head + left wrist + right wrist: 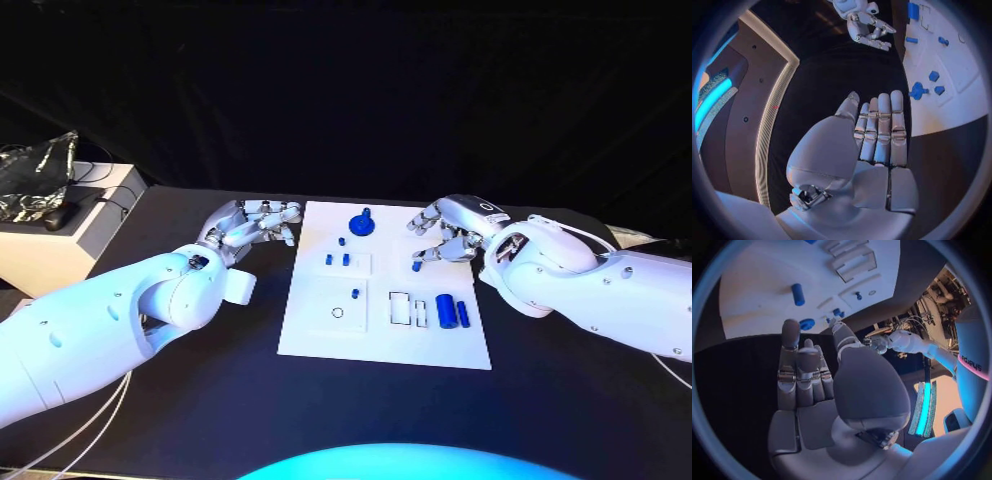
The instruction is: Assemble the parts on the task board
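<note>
Both robot hands hover empty, fingers loosely apart: left robot hand (254, 222) beside the task board (378, 345), right robot hand (450, 232) over its far corner; blue cylinder (446, 312) lies lengthwise toward the robot, near the right robot hand.

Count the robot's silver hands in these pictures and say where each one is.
2. The left hand is over the black table, beside the task board's far left corner. The right hand is at the board's far right edge. None seems hidden.

free: black table (188, 400) near side | obstacle: task board (325, 340) centre, upright blue parts (362, 225) on it
</note>
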`<action>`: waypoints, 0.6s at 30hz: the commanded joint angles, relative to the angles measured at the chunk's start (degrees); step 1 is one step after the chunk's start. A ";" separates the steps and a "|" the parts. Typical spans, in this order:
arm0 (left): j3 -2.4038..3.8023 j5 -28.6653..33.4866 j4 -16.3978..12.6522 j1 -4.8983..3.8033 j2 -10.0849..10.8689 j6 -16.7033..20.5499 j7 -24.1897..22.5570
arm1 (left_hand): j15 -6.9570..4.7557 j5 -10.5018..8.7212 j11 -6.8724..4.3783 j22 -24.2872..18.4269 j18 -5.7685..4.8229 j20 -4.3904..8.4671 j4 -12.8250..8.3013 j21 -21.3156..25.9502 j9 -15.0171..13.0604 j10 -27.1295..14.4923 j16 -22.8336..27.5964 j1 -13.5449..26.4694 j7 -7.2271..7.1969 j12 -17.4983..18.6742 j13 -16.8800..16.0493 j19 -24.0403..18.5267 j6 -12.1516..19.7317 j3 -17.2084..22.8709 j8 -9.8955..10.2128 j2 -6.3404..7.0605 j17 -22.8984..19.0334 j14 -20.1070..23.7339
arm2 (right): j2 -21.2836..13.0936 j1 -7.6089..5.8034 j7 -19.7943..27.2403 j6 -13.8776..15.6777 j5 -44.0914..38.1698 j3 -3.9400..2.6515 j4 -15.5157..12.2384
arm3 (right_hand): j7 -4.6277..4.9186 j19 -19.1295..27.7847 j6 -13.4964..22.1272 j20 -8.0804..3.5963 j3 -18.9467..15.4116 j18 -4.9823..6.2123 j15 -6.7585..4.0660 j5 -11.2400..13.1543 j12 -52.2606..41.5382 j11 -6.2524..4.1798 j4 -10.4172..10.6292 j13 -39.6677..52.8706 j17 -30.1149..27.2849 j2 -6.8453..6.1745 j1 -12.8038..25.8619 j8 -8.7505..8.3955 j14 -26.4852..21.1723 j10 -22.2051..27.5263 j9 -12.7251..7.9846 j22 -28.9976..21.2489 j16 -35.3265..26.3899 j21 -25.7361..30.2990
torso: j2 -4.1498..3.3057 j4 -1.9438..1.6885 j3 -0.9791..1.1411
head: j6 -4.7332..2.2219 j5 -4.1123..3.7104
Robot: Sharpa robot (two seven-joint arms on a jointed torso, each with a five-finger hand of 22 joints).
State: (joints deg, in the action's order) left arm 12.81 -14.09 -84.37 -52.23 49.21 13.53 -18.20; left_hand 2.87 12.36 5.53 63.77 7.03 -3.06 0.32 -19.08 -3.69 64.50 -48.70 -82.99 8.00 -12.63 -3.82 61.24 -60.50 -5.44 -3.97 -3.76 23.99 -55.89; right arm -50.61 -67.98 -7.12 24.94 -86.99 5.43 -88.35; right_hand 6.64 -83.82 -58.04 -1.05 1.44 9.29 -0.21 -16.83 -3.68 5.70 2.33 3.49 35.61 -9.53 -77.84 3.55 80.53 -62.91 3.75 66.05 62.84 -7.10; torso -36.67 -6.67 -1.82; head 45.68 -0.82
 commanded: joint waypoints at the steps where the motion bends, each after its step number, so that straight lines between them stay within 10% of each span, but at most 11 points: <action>1: 0.05 0.10 0.03 -0.02 -0.12 -0.77 -0.21 | -0.13 -0.09 -0.08 0.07 -0.03 0.09 0.32 -0.40 -0.06 -0.28 -0.18 -0.22 -0.14 -0.19 -0.05 0.11 0.10 0.13 0.19 -0.47 0.07 -0.31 | 0.38 -0.22 -2.92 -8.04 -3.91 0.00 1.41 | -0.49 -1.55 0.22 0.34 -0.16 0.99 0.10 1.33 -0.01 -0.19 1.10 0.00 0.46 -0.48 -0.28 0.09 -0.04 -0.32 0.03 0.19 0.62 -0.05 | 0.00 -0.09 -0.01 | -0.39 -0.46; 10: 0.05 0.09 0.00 -0.02 -0.15 -0.88 -0.09 | -0.15 0.00 -0.09 0.21 0.00 0.10 0.39 -0.39 -0.05 -0.29 -0.14 -0.28 -0.12 -0.18 -0.04 0.13 0.14 0.28 0.22 -0.66 0.04 -0.33 | 2.22 -0.30 -3.92 -13.81 -4.81 0.09 4.03 | -0.50 -1.77 0.60 0.26 -0.24 1.05 -0.06 1.85 -0.05 -0.44 1.80 0.01 1.30 -0.33 -0.85 0.08 -0.09 -1.19 0.02 0.59 1.06 -0.05 | -0.06 -0.13 -0.05 | -0.60 -0.55; 18: 0.05 0.08 -0.13 -0.02 -0.05 -1.58 -0.52 | -0.13 -0.01 -0.08 0.25 0.00 0.09 0.46 -0.37 -0.05 -0.31 -0.08 -0.25 -0.14 -0.17 -0.04 0.11 0.18 0.36 0.22 -0.75 0.00 -0.31 | 3.55 -0.09 -5.38 -13.21 -6.47 0.15 5.36 | 0.44 -1.96 -0.37 0.26 1.53 1.18 0.04 3.28 0.06 -0.30 0.18 -0.03 2.65 1.35 -1.08 0.04 -0.03 -1.25 0.00 0.89 1.80 -0.08 | -0.02 -0.12 -0.08 | -0.49 -0.73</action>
State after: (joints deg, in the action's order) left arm 12.80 -14.09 -84.33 -52.23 49.22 13.26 -18.08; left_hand 2.87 12.36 5.53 63.93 7.03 -3.06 0.56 -19.09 -3.69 64.50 -48.70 -83.28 8.00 -12.63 -3.82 61.24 -60.50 -5.19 -3.97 -4.04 23.99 -55.89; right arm -47.19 -68.11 -11.21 13.55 -91.40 5.58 -83.12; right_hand 6.90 -83.80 -58.30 -1.03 2.66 9.39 -0.21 -13.87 -3.68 5.28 2.53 3.48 38.19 -8.79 -78.92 3.54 80.53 -63.95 3.75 66.89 64.24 -7.10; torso -36.70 -6.76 -1.88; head 45.14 -1.42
